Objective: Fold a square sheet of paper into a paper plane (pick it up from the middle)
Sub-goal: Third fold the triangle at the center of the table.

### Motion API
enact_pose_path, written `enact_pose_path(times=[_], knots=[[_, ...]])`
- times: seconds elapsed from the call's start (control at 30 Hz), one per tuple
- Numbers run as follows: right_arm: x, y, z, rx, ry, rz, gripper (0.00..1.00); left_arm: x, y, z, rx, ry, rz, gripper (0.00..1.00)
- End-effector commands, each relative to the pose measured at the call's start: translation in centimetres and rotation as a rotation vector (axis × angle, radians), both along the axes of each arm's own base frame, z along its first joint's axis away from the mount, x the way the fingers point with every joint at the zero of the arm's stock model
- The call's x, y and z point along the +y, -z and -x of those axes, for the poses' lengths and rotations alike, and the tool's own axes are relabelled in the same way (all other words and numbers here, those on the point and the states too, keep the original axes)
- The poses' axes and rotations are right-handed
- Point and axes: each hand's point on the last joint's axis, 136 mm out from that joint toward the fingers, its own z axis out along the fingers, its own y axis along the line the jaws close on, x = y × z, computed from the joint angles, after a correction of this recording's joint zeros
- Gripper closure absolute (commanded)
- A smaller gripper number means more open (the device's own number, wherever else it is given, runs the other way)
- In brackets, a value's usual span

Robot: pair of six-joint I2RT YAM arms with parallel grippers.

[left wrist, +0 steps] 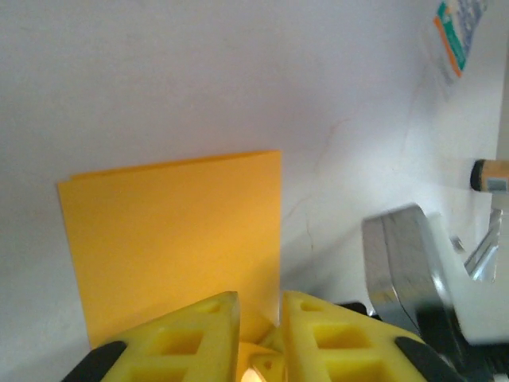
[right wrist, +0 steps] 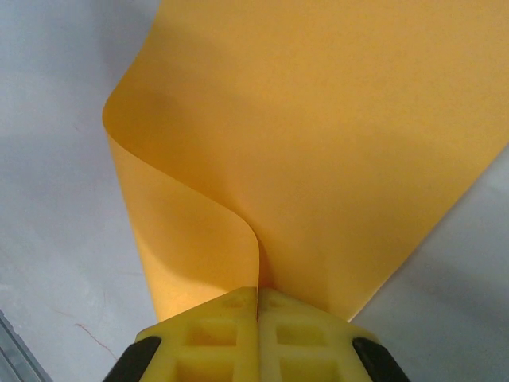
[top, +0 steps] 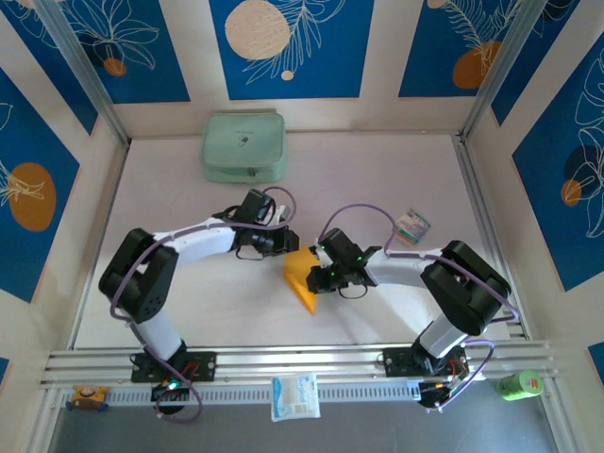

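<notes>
My right fingers are clenched on a curled edge of the square sheet of paper; the sheet lies mid-surface between both arms; my left fingers sit nearly together at its flat part; whether they pinch it I cannot tell.

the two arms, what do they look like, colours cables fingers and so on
Left arm and right arm alike: chunky black joints, white link covers, a purple cable looping alongside, black bases bolted to an aluminium rail. The left end effector and right end effector have bright yellow fingers with moulded rectangular pockets on black mounts. Small green lights glow on the right wrist.
</notes>
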Motion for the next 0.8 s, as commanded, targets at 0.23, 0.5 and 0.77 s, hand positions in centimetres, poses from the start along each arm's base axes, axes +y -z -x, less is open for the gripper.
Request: enact_pose_path(times=[0.23, 0.5, 0.77], knots=[[-1.0, 1.1, -0.2, 0.02, -0.016, 0.034, 0.97, -0.2, -0.3, 3.9, 0.094, -0.039, 0.203, 0.94], [-1.1, 1.1, -0.3, 0.024, -0.009, 0.033, 0.97, -1.1, 1.2, 6.3, 0.149, -0.041, 0.261, 0.95], [-1.2, 1.2, -0.2, 0.027, -0.006, 0.035, 0.97, -1.4, 2.3, 7.3, 0.193, -0.04, 0.277, 1.0]])
